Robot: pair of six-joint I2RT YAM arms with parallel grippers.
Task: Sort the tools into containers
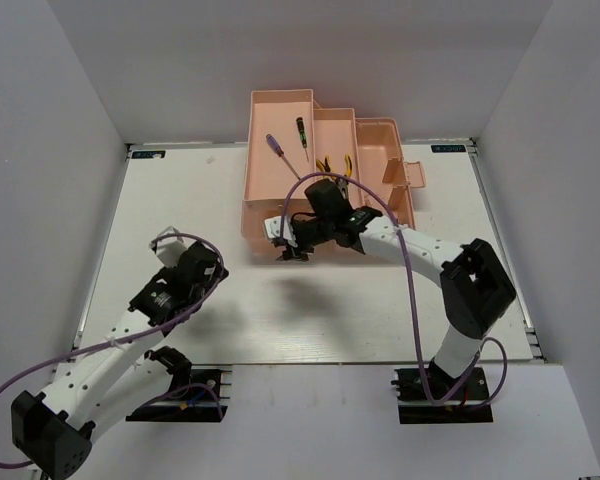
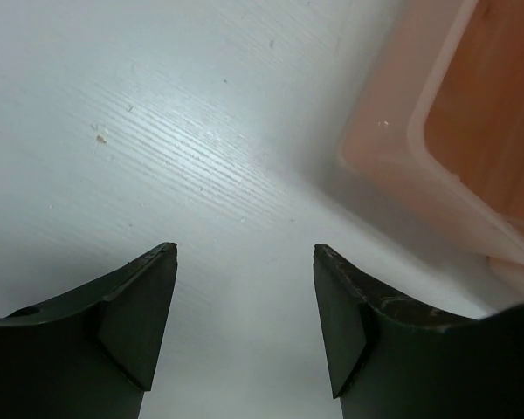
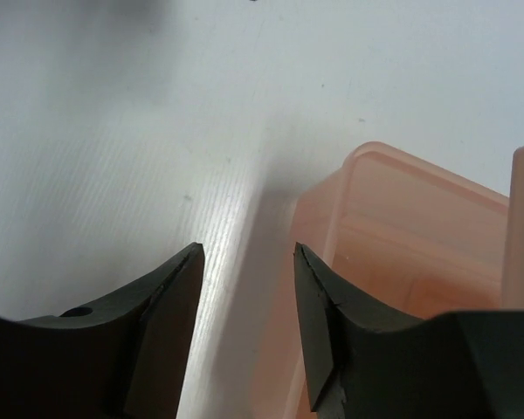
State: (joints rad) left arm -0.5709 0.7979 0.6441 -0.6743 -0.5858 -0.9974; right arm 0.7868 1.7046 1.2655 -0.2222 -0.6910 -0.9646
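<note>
1. The tools I can see lie in the toolbox (image 1: 248, 190) at the far side of the table (image 1: 180, 190). The purple driver (image 1: 278, 149) and the green driver (image 1: 301, 133) share the left tray. The pliers (image 1: 336, 165) sit in the next compartment, partly behind my right arm.
2. Like lies with like, so I judge the sorting is far along. I spot no loose tool on the table, though the arms may hide one.
3. The right gripper (image 3: 249, 249) hangs at the near corner of the left tray. One finger is over the table and the other over the tray's rim, a fair spot for a drop or for backing away.
4. Its fingers are moderately apart with nothing between them. They do not seem to touch the rim, though I cannot be sure from this angle.
5. The left gripper (image 2: 244, 253) hovers over bare table near the left side, well apart from the tools. That keeps it out of the right arm's way.
6. Its fingers are spread wider, they carry nothing, and they touch nothing. A corner of the toolbox shows at the upper right of its view.
</note>
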